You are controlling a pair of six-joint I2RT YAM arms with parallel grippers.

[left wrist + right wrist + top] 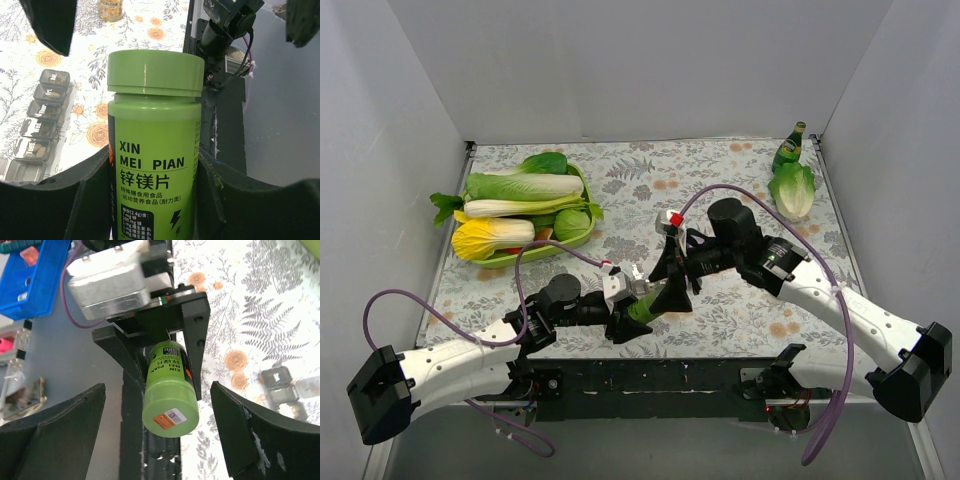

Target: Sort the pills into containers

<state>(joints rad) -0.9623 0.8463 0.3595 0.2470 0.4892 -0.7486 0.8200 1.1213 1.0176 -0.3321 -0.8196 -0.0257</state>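
Observation:
My left gripper (pixel 155 175) is shut on a green pill bottle (pixel 155 150) labelled XIN MEI PIAN, its green lid (pixel 156 72) on. In the top view the bottle (pixel 642 305) is held near the table's front middle. My right gripper (pixel 157 430) is open, its fingers (pixel 65 430) on either side of the lid (pixel 170 412) with gaps on both sides. The grey strip of containers (pixel 42 127) lies on the table behind the bottle, several compartments holding pills; part of it shows in the right wrist view (pixel 282 390).
A green tray (pixel 577 178) of leafy vegetables stands at back left. A green glass bottle (pixel 788 148) and a cabbage (pixel 793 190) are at back right. A small jar (pixel 111 7) stands beyond the strip. A blue bin (pixel 30 275) lies off the table.

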